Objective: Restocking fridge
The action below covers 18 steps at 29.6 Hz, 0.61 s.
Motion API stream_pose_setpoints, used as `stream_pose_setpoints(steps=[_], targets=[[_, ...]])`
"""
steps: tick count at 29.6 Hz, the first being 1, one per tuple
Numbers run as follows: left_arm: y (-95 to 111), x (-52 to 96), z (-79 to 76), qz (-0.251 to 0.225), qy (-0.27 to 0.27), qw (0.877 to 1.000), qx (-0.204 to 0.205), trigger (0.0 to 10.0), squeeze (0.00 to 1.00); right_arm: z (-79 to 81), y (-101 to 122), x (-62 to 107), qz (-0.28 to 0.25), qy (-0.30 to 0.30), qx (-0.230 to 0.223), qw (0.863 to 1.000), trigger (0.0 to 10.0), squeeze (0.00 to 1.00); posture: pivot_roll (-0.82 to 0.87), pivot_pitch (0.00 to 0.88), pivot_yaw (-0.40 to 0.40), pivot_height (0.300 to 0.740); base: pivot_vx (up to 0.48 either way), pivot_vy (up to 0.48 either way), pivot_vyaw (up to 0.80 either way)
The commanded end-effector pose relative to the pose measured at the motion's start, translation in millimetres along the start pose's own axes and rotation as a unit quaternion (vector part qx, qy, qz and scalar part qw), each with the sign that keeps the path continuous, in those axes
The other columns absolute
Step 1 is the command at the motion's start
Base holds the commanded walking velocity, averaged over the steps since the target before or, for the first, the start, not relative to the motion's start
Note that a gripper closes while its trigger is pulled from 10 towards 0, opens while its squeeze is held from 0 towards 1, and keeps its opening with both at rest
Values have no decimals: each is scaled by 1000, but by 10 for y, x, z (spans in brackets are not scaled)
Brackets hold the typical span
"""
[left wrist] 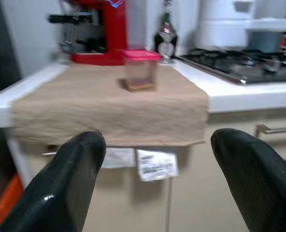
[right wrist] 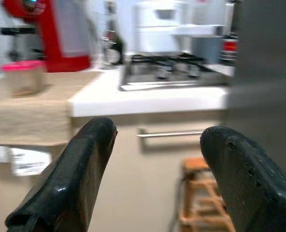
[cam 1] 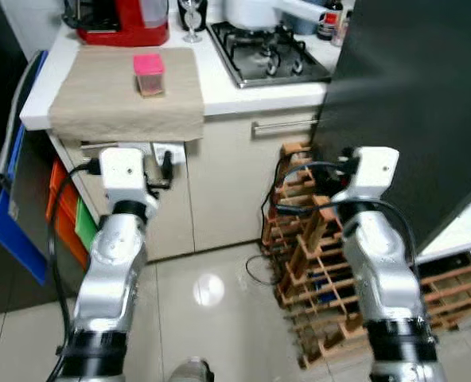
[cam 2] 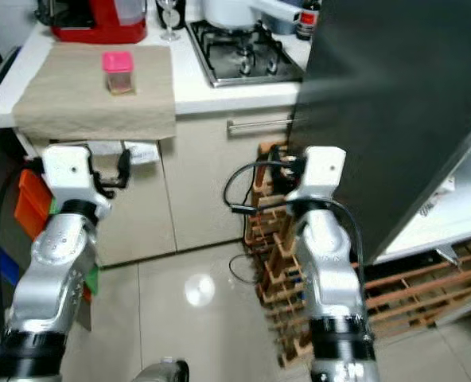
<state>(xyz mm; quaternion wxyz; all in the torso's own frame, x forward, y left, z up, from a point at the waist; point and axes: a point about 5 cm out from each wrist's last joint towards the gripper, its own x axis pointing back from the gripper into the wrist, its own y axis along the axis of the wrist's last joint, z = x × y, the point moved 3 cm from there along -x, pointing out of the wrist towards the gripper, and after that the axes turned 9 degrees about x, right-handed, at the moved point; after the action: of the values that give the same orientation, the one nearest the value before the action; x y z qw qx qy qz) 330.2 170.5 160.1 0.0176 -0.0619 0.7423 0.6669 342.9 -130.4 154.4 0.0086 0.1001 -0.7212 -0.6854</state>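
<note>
The pink-lidded jar (cam 1: pixel 149 74) is standing upright on the surface (cam 1: pixel 219 83), ahead of my left tool (left wrist: pixel 152 179), the nearer one; both tools, right (right wrist: pixel 155 179) included, are gaping wide, holding nothing.

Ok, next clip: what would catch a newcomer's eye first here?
Probably the small pink-lidded jar, standing alone on the beige cloth that hangs over the counter edge, with the red coffee machine behind it. Next, the dark open fridge door on the right, beside the gas hob, with a wooden wine rack on the floor below. Both end effectors, left and right, are open and empty, a little above counter height.
</note>
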Motion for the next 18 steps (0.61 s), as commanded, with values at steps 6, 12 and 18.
stream_pose_setpoints(steps=[6, 12, 18], targets=[[30, 16, -31, -5, 1, 1000, 14, 10000, 118, -21, 6, -18, -3, 2, 1, 1000, 10000, 0, -27, 0, -36, 740, 0, -320, 629], [87, -44, -153, -14, -43, 999, 10, 10000, 1000, -20, -13, -37, 2, -16, 1, 1000, 10000, 0, -29, 0, -27, 740, 0, 0, 433], [81, -110, -267, -3, -83, 996, 19, 10000, 1000, -28, 52, -17, -17, -14, 43, 999, 10000, 0, -48, 0, -24, 740, 0, 0, 0]])
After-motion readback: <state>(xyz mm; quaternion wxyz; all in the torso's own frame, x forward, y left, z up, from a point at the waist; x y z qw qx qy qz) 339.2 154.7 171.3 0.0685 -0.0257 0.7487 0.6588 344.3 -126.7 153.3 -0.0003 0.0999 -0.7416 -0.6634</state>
